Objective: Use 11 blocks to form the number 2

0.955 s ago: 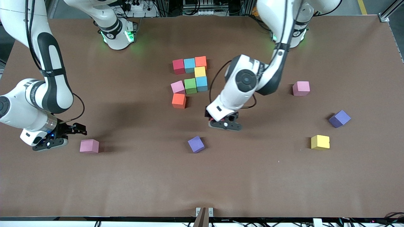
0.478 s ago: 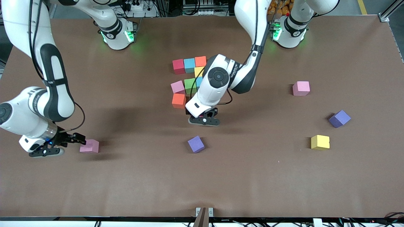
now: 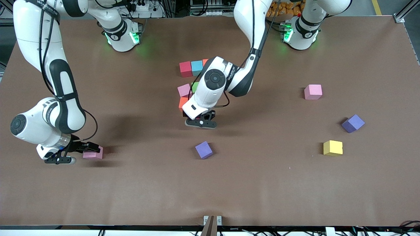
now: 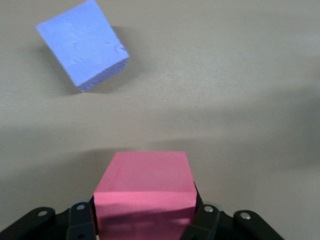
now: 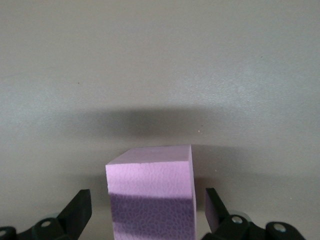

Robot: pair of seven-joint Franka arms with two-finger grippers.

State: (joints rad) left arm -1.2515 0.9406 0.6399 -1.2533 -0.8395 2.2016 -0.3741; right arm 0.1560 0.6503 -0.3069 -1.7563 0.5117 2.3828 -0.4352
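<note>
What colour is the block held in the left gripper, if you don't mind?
Red; the block in the left gripper shows best in the left wrist view.

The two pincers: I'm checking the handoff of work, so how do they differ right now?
The left pincer is shut on a red block, carried over the table by the half-built figure; the right pincer is open, fingers apart on either side of a pink block and not touching it. The red block is up in the air; the pink block sits on the table at the right arm's end. Both point downward.
</note>
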